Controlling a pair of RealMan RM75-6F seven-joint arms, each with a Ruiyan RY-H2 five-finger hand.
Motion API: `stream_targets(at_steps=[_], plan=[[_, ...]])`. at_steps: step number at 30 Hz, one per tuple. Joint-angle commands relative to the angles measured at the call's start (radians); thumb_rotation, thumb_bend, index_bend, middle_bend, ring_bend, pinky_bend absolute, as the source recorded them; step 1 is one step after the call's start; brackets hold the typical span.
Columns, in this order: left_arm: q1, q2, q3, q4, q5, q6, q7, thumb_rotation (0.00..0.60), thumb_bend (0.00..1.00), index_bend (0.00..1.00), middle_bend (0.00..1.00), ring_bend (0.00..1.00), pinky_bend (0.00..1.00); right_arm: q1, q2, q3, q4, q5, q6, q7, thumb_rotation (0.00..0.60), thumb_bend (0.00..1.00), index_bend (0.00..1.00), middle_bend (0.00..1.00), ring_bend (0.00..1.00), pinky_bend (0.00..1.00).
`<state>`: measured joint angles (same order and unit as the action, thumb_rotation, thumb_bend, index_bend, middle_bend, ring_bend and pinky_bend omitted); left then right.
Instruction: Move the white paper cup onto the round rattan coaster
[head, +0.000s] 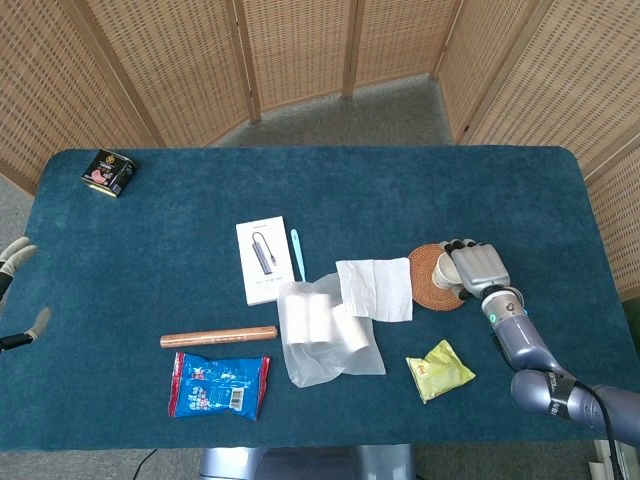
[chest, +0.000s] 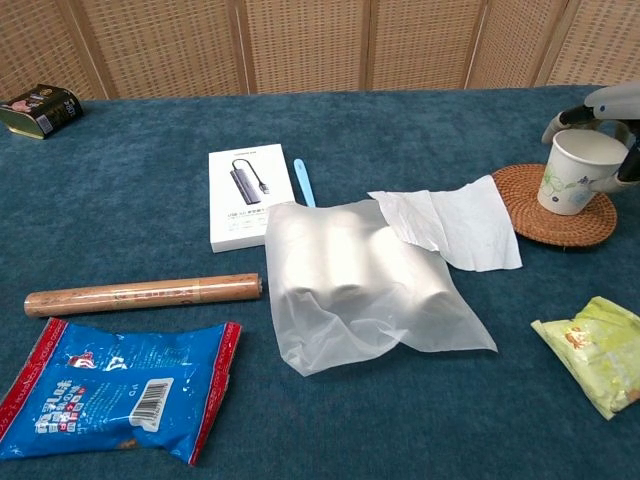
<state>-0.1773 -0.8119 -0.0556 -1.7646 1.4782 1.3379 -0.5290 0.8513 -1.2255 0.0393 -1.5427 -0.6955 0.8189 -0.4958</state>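
The white paper cup (chest: 574, 176) with a green print stands on the round rattan coaster (chest: 552, 215) at the table's right side, leaning slightly. My right hand (head: 478, 267) wraps around it from the right, and its fingers (chest: 556, 121) touch the rim and side. In the head view the cup (head: 444, 268) is half hidden by that hand, over the coaster (head: 428, 281). At the far left edge my left hand (head: 16, 252) hangs off the table with its fingers apart and nothing in it.
A white tissue (chest: 452, 225) lies against the coaster's left side. A clear bag of rolls (chest: 355, 285), a white box (chest: 248, 195) and a blue pen (chest: 303, 182) fill the middle. Nearer are a green packet (chest: 595, 352), a brown roll (chest: 145, 294) and a blue snack bag (chest: 110, 390). A tin (chest: 38, 108) sits far left.
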Motion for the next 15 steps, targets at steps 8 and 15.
stream_targets(at_steps=[8,15], plan=[[0.002,0.001,0.002,0.007,0.004,0.000,-0.008,0.600,0.48,0.00,0.00,0.00,0.00,0.004,0.005,-0.005,-0.006,0.006,-0.005,-0.010,0.600,0.37,0.04,0.11,0.09,0.23],[-0.002,0.006,0.003,0.008,0.012,-0.004,-0.013,0.600,0.48,0.00,0.00,0.00,0.00,0.004,0.029,-0.014,-0.027,0.007,-0.015,-0.011,0.600,0.37,0.00,0.00,0.00,0.05]])
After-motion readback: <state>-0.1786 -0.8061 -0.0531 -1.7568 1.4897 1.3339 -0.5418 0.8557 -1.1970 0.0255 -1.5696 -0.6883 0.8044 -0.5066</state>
